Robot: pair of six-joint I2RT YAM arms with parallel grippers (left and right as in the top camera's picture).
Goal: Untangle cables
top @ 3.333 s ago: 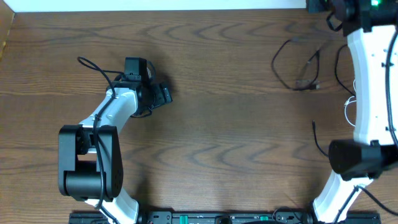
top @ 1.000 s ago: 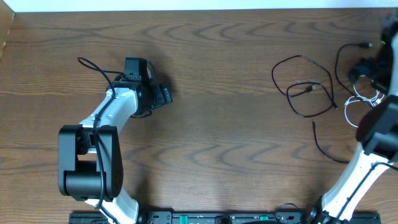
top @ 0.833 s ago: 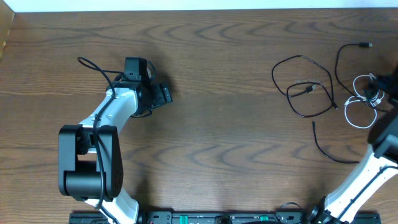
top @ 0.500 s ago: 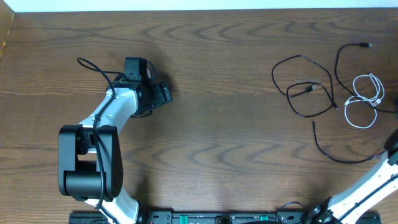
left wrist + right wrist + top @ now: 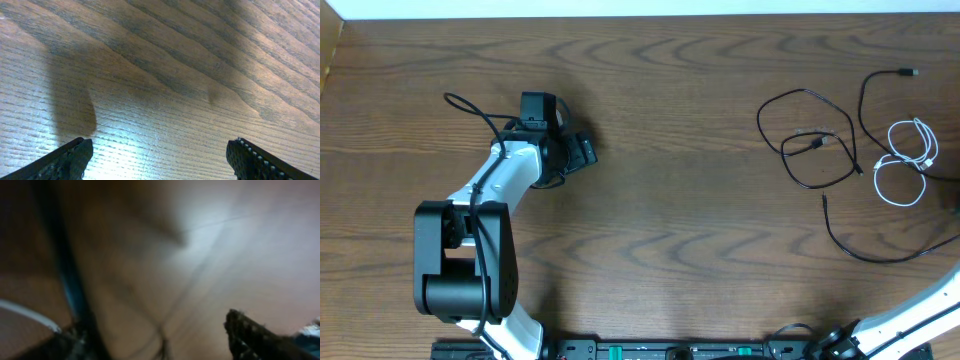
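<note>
Cables (image 5: 815, 144) all lie flat on the table (image 5: 700, 220), bunched toward the far right corner, none held. The looped black cable (image 5: 758, 115) sits furthest in from the right edge and overlaps itself. The white cable (image 5: 891, 160) lies in two small loops just beside it, close to the right edge. A second black strand (image 5: 850, 250) curves below them toward the right edge. Another black run with a plug (image 5: 908, 72) comes down from the far right corner and seems to meet the white one; whether it crosses over or under cannot be told.

Left gripper (image 5: 159, 152) has its fingers spread wide over bare wood with nothing between them. It sits in the left half of the table, well apart from the cables. Right gripper (image 5: 155, 335) view is badly blurred: fingertips look spread with nothing clearly pinched. It is off the overhead frame past the right edge, and only a bit of the right arm (image 5: 910, 322) shows at the near right corner.

Judged step: between grasps, with the separation only partly done. The next move likely calls for the right arm to close on a black cable past the right edge of the overhead frame and drag it clear of the white.

There is plenty of open wood across the centre and the near edge to spread cables into. The right edge is tight, so a cable could slide off there.
</note>
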